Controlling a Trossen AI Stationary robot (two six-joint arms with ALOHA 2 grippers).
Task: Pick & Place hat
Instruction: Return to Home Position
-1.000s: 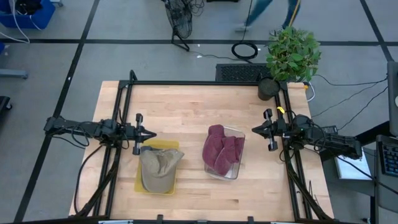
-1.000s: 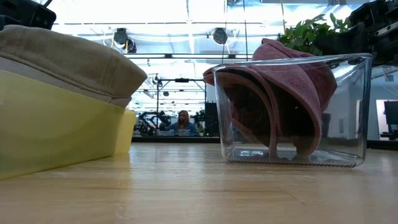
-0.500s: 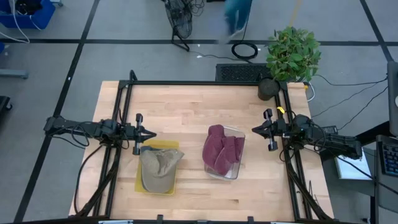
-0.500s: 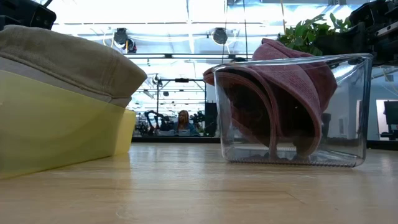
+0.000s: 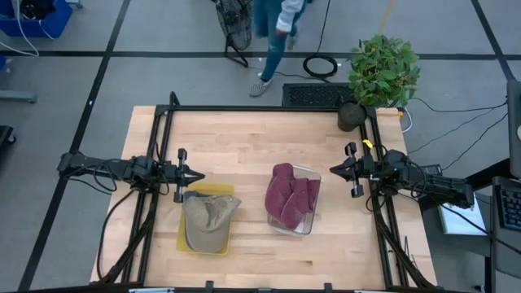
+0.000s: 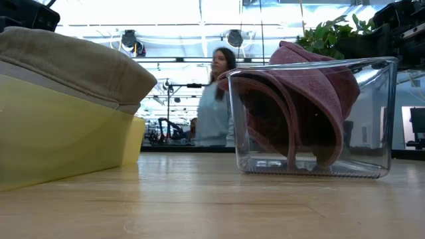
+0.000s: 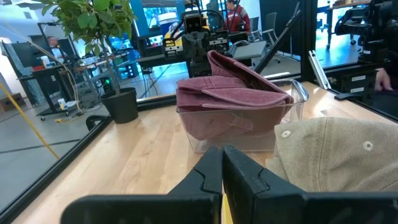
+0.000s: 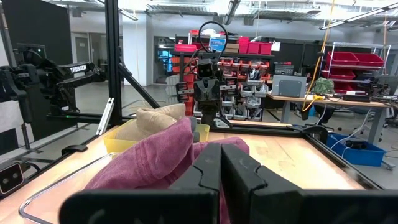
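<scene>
Only a person (image 5: pixel 273 32) has moved, now walking the floor beyond the table (image 5: pixel 244 134), well apart from the yellow bin (image 5: pixel 181 234), where a moment ago just a blur crossed; both arms are unchanged. One tan cap (image 5: pixel 207 218) lies heaped on top of the yellow bin, its crown riding above the rim, and whatever sits beneath it is hidden. Left gripper (image 5: pixel 189 174) hangs just beside one corner of the yellow bin, fingers pressed together and holding nothing. Right gripper (image 5: pixel 335 170) waits well apart from the yellow bin, on the far side of the clear bin (image 5: pixel 314 174) of maroon caps (image 5: pixel 289 199), its fingers likewise closed and empty. Sorting looks finished, with the arms drawn back for the return home. The risk, judged from here, is that the tan cap sits high and loose. A left-arm swing that dips toward the yellow bin could snag the brim and drag the cap out onto the wood. A passer-by straying close to the frame could also meet an arm mid-move.
</scene>
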